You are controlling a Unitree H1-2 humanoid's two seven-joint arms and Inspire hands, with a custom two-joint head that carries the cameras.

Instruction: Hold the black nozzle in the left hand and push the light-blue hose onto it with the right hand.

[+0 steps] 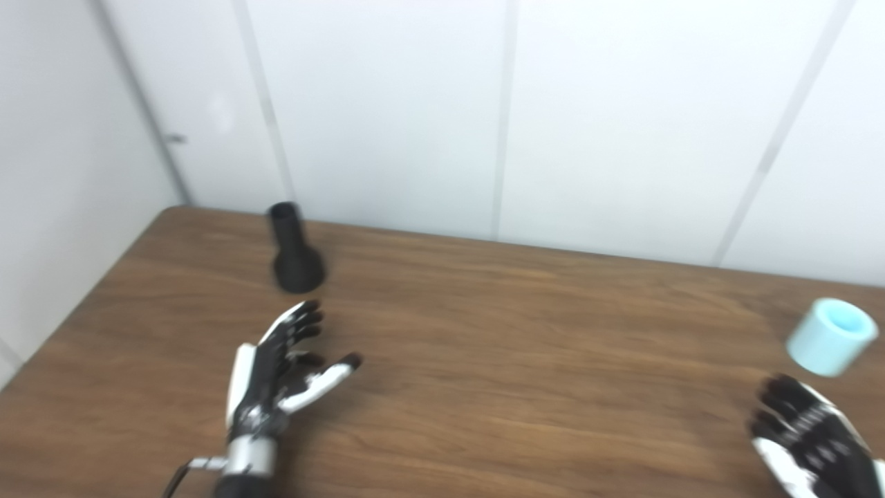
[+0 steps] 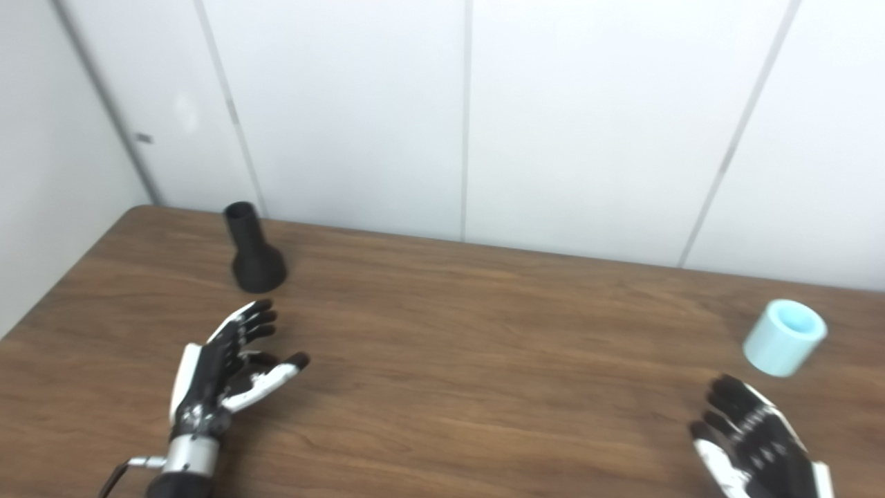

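Black and untouched, the nozzle [image 1: 296, 252] stood wide end down near the table's far left corner, at about 12 o'clock from the left hand [image 1: 283, 366], which lay released just short of it, fingers spread and holding nothing. The light-blue hose [image 1: 830, 337] sat well apart at the far right, at roughly 12 o'clock from the right hand [image 1: 805, 432], also unclenched and holding nothing. Neither part was grasped, so picking up and joining both remained. Wood-grain table [image 1: 525, 360]; pale panelled wall [image 1: 387, 111] behind.
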